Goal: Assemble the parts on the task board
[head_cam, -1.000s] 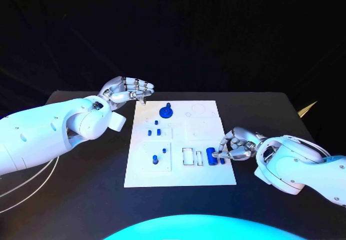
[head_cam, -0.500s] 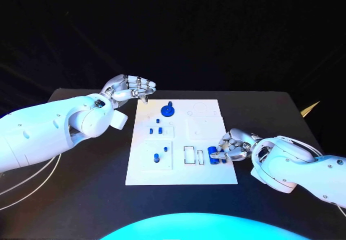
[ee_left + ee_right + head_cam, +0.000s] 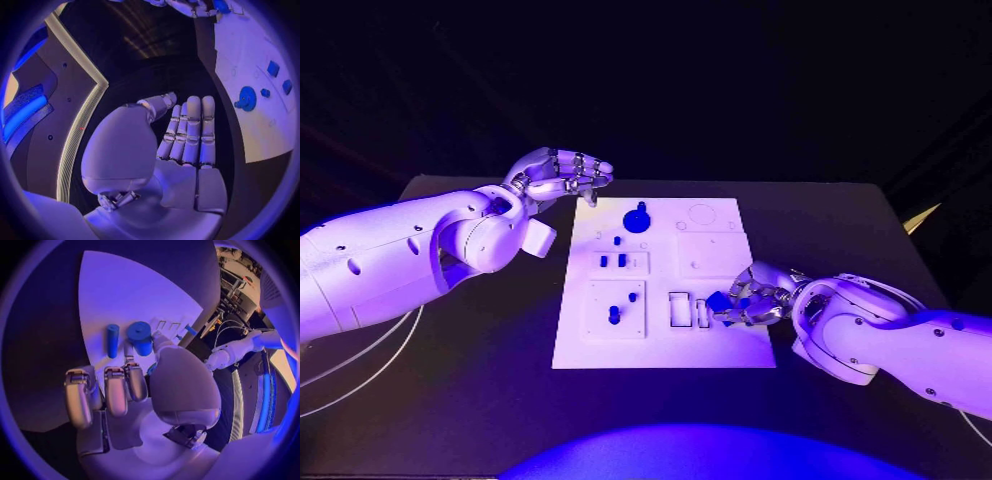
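Task board [image 3: 664,345] lies flat on the black table [image 3: 473,400], between the two hands. Right hand [image 3: 750,298] sits over the board's near right part, fingers curled round a short blue cylinder [image 3: 721,301]; the right wrist view shows that cylinder [image 3: 140,336] pinched at the fingertips with its round end face up, held just above the white surface. Just beside it, on the side away from the thumb, a slimmer blue peg [image 3: 112,340] lies flat on the board, apart from the held piece. Beyond the right hand's fingertips, toward the left arm, two narrow rectangular slots [image 3: 678,310] are cut in the board; whether anything sits in them cannot be told. Further that way a square recessed block [image 3: 615,310] carries two small blue pegs standing in it, one [image 3: 610,318] nearer the robot and one [image 3: 630,298] beyond it. A second block [image 3: 622,261] above it holds two small blue pegs [image 3: 604,261] side by side. Left hand [image 3: 560,178] hovers off the board's far left corner, above the table, fingers held straight and close together and holding nothing. Just beside that hand, on the board's far end, a blue round knob [image 3: 636,219] stands in its seat; the left wrist view shows it [image 3: 247,98] well past the straightened fingertips, with small blue pieces beyond it.
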Controlling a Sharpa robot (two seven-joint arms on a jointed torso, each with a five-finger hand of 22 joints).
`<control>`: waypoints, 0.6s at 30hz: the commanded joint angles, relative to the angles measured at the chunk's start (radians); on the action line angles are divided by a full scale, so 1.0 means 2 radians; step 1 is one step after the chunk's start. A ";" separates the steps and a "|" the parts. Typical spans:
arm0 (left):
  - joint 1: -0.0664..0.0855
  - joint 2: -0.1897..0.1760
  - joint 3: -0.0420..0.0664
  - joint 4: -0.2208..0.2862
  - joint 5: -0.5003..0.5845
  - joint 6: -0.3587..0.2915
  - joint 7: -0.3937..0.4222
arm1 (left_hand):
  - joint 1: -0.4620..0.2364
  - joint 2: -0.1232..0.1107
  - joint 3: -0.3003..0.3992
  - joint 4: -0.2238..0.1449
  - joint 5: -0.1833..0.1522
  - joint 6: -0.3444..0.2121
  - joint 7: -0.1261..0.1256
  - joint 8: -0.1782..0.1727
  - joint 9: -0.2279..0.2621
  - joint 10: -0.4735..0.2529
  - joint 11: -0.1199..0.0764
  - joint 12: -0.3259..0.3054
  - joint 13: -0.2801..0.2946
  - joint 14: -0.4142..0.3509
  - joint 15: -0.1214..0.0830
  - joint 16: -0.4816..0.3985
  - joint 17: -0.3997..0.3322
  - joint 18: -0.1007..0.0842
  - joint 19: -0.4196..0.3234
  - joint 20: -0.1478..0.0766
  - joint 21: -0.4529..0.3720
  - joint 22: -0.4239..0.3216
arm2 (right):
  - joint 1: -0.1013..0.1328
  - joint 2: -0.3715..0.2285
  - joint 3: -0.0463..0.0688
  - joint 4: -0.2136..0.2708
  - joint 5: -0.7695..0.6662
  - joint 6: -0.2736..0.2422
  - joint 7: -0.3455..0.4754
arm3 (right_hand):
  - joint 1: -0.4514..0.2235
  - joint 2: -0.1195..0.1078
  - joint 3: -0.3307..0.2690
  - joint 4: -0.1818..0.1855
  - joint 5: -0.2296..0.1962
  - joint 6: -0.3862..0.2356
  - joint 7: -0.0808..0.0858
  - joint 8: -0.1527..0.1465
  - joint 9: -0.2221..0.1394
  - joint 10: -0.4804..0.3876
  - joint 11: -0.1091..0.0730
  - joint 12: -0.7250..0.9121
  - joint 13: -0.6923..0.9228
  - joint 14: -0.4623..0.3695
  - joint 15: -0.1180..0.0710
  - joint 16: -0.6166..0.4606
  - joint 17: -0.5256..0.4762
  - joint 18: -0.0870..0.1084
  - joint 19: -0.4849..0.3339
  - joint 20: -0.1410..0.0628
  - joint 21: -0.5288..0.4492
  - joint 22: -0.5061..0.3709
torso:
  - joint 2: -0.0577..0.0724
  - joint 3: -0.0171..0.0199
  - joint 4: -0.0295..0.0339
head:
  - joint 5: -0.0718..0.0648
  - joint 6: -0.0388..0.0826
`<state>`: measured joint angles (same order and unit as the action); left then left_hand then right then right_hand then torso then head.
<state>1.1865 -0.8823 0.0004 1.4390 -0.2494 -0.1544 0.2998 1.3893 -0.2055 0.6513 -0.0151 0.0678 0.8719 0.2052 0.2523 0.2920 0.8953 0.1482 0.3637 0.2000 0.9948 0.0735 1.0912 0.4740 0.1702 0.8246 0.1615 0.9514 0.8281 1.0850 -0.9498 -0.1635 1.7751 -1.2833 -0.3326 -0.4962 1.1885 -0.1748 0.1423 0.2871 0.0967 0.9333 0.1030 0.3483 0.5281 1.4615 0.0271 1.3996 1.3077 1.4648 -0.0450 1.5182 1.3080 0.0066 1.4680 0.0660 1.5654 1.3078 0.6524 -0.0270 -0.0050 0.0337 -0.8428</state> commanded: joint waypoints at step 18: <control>0.000 0.000 0.000 0.001 0.001 0.008 0.003 | -0.006 0.000 -0.003 0.001 0.003 -0.005 0.001 0.002 -0.001 -0.004 0.001 0.003 -0.001 -0.004 0.000 -0.002 -0.001 0.007 0.000 0.003 -0.004 -0.001 | -0.004 0.007 -0.001 0.000 -0.012 -0.022 -0.007 | 0.031 0.029 0.007 -0.002 0.009 0.030 -0.011 0.016 0.006 0.013 -0.011 0.015 0.071 0.042 -0.008 0.005 0.072 -0.003 0.051 -0.010 0.003 0.132 | 0.000 0.0004 -0.0010 | -0.001 0.001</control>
<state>1.1865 -0.8837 0.0004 1.4396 -0.2496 -0.1534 0.2991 1.3893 -0.2055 0.6513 -0.0151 0.0678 0.8683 0.2088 0.2523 0.2921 0.8953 0.1482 0.3636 0.1991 0.9948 0.0735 1.0912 0.4740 0.1701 0.8247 0.1614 0.9475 0.8266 1.0810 -0.9346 -0.1628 1.7696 -1.3094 -0.3467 -0.5010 1.2370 -0.1264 0.1489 0.2844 0.1092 0.9820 0.0868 0.3682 0.5314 1.4665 0.0132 1.4258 1.3075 1.4635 -0.0544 1.5232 1.3079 0.0068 1.4667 0.0529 1.5653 1.3076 0.6521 -0.0266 -0.0065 0.0323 -0.8415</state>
